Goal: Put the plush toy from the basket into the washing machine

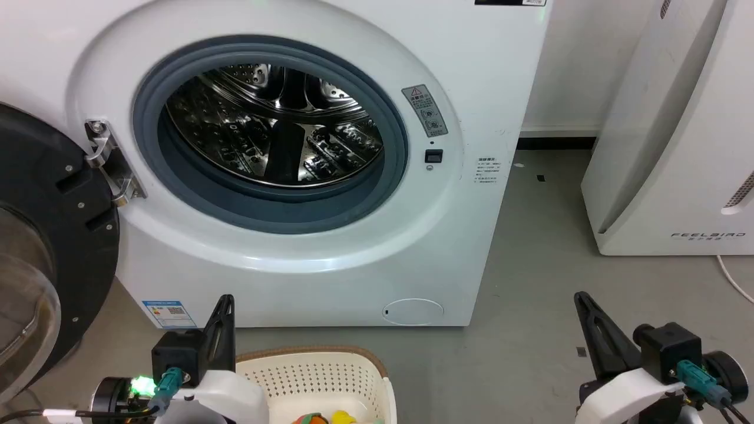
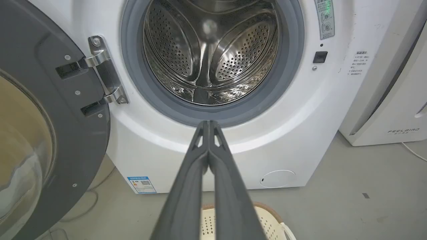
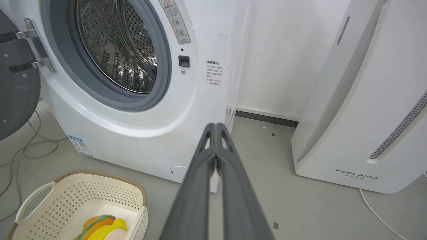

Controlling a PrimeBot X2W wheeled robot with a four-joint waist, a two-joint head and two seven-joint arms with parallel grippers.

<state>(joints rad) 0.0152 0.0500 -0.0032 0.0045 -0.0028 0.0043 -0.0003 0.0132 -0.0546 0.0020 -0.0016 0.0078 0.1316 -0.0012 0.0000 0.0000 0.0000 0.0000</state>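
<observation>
Left gripper (image 2: 208,126) and right gripper (image 3: 216,127) are closed, empty. Toy (image 3: 103,228) lies in basket (image 3: 83,200) at head view's 6 o'clock; descending without parting, either could merely shove it aside.

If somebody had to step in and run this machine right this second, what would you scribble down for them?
Left end effector: shut, holding nothing, pointing toward the washing machine.
Right end effector: shut, holding nothing.
Plush toy: lying in the basket, which sits on the floor in front of the washing machine.
Done: the door stands open; the toy is not yet picked up.
Left: open an end effector, lift the plush toy out of the basket, and put it into the drum.
</observation>
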